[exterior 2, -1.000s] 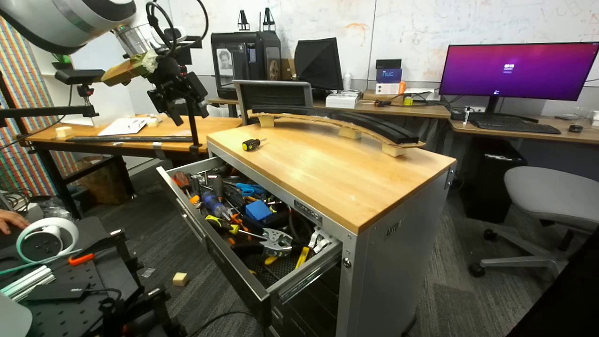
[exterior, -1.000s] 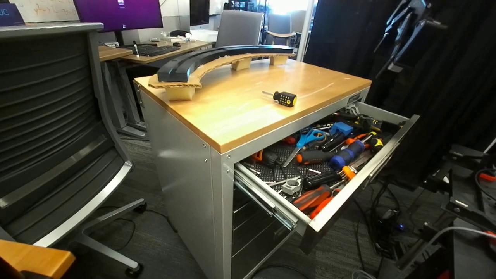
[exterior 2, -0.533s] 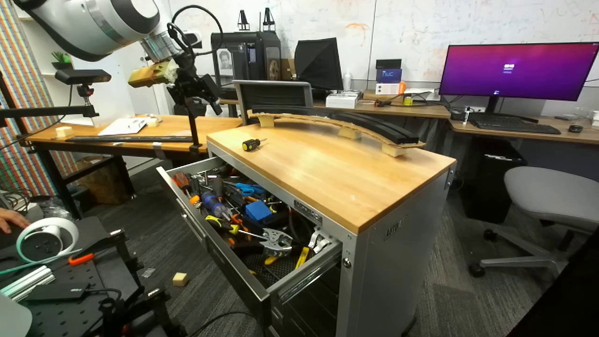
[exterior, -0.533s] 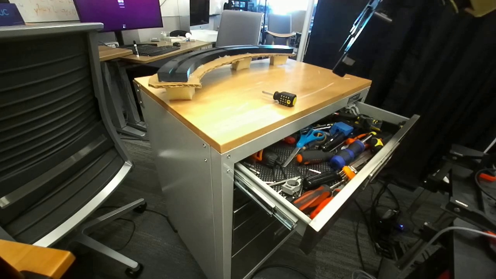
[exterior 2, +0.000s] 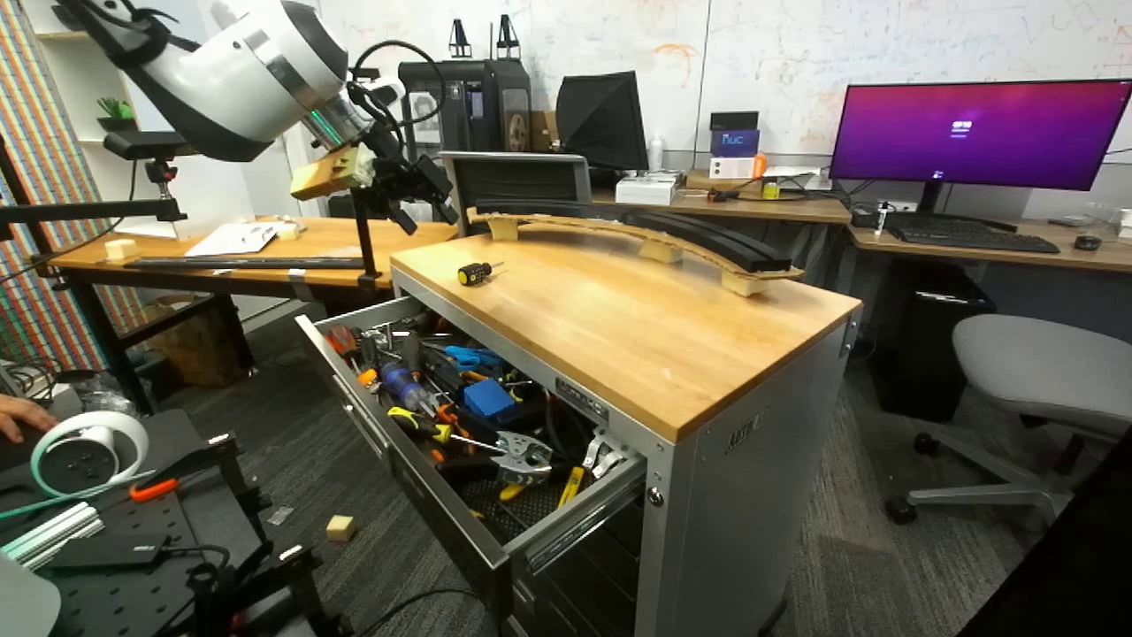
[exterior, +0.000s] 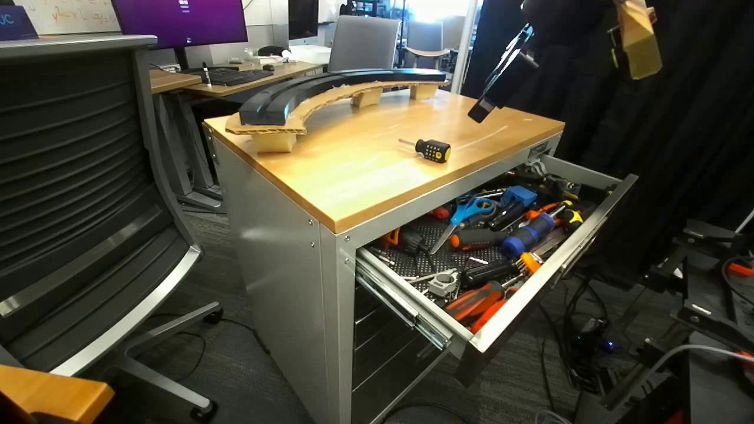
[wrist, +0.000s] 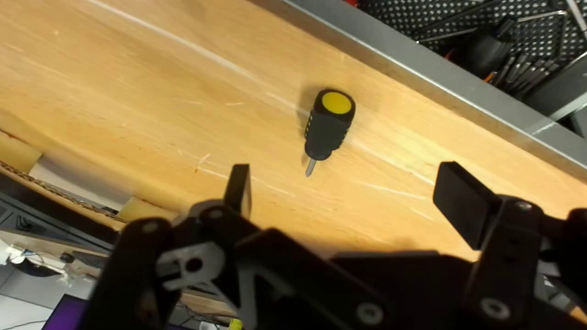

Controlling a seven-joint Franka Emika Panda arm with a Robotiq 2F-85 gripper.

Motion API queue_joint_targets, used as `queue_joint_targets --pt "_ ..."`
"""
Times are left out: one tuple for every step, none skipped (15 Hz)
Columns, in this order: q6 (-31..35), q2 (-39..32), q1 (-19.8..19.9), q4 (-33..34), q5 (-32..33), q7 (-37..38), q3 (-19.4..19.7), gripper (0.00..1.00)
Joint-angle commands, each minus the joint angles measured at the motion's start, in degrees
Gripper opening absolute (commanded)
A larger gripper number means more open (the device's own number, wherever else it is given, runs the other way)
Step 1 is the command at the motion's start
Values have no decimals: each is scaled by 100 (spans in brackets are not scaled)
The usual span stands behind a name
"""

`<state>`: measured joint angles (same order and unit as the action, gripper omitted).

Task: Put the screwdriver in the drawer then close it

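Wooden cabinet top [exterior: 353,176] is occupied by the screwdriver [wrist: 327,128], not yet picked up. Gripper [wrist: 347,189] is held over the top, jaws spread, nothing grasped. Drawer [exterior: 548,268] is already pulled out; grasp, drop-in and closing are left to be done

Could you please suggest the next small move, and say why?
I would probably ease the open black two-fingered gripper down toward the stubby black, yellow-ended screwdriver: it lies ungrasped on the pale wooden cabinet top, ahead of the jaws in the wrist view, while the light-grey metal drawer stands open.
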<state>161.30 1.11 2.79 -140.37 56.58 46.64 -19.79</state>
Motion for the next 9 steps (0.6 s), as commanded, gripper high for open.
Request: queue_joint_targets --pt "-2 -102 19 78 369 294 4 100" --pt "-3 -203 26 152 606 508 5 100" --pt "-5 -283 27 209 703 592 5 100" --pt "-5 -334 26 248 737 616 5 100" --pt "-5 -358 26 272 739 617 5 100" --pt "-205 -431 -4 390 1040 783 9 100" --pt "-415 -503 -53 553 1412 990 -1 100" --pt "-531 -567 -84 646 1580 1012 -27 100" --pt "-615 -638 -105 728 1700 1034 -49 100"
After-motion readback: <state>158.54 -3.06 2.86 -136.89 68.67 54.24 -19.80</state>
